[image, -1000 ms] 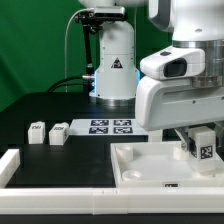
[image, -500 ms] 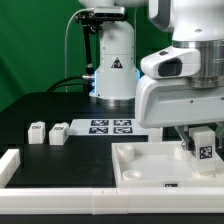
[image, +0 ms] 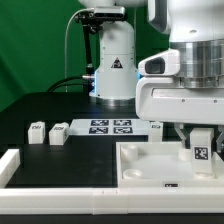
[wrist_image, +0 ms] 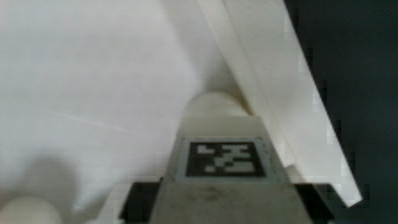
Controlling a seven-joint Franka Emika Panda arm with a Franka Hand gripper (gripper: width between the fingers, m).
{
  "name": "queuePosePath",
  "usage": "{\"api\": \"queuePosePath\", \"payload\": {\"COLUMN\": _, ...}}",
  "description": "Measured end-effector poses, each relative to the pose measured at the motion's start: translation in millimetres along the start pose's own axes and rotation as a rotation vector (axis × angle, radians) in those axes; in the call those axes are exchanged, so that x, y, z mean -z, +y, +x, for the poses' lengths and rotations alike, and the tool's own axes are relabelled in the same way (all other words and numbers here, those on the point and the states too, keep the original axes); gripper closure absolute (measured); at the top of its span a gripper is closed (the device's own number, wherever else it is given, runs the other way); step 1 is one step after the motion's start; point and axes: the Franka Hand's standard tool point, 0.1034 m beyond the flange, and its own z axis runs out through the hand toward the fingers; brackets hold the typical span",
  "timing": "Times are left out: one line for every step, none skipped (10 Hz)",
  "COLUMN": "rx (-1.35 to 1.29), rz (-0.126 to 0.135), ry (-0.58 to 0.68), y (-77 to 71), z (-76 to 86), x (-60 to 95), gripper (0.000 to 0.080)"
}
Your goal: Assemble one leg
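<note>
A small white stubby plastic leg (image: 200, 156), with a black-and-white square tag facing the camera, sits upright between the two fingers of the robot's gripper (image: 201, 145), which are closed against its sides. The leg is over the large white square tray-like tabletop (image: 145, 168), toward that tabletop's end on the exterior view's right. Whether its base touches the tabletop cannot be told.

In the wrist view the leg (wrist_image: 222, 150) stands just beside the tabletop's raised rim (wrist_image: 263, 80), above the flat inner surface. The gripper (wrist_image: 224, 192) shows only as dark finger edges on either side of the tag.

Beyond the tabletop's far edge lies the thin flat white marker board (image: 112, 126). Off the tabletop's side on the exterior view's left, two more small white tagged posts (image: 37, 132) (image: 59, 132) stand side by side on the black table (image: 70, 155), well apart from the tabletop. A long white border bar (image: 60, 205) runs along the near side of the tabletop.
</note>
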Motion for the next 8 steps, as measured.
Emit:
{"api": "queuePosePath", "payload": {"rx": -0.147, "rz": 0.002, "ry": -0.003, "y": -0.2, "z": -0.4, "x": -0.2, "gripper": 0.0509}}
{"api": "queuePosePath", "payload": {"rx": -0.278, "rz": 0.003, "ry": -0.005, "y": -0.9, "z": -1.6, "x": -0.5, "gripper": 0.0509}}
{"api": "queuePosePath", "payload": {"rx": -0.441, "rz": 0.006, "ry": -0.011, "y": -2.3, "z": -3.2, "x": -1.1, "gripper": 0.0509}}
{"api": "queuePosePath", "payload": {"rx": -0.523, "rz": 0.005, "ry": -0.010, "y": -3.4, "z": -4.2, "x": -1.2, "gripper": 0.0509}}
{"api": "queuePosePath", "payload": {"rx": -0.577, "rz": 0.006, "ry": -0.013, "y": -4.0, "z": -4.9, "x": -1.2, "gripper": 0.0509}}
{"api": "queuePosePath", "payload": {"rx": -0.654, "rz": 0.011, "ry": -0.022, "y": -5.0, "z": -5.7, "x": -1.3, "gripper": 0.0509}}
{"api": "queuePosePath", "payload": {"rx": -0.647, "rz": 0.012, "ry": -0.023, "y": -5.3, "z": -6.1, "x": -1.4, "gripper": 0.0509}}
{"api": "queuePosePath", "payload": {"rx": -0.611, "rz": 0.012, "ry": -0.023, "y": -5.5, "z": -6.3, "x": -1.4, "gripper": 0.0396}}
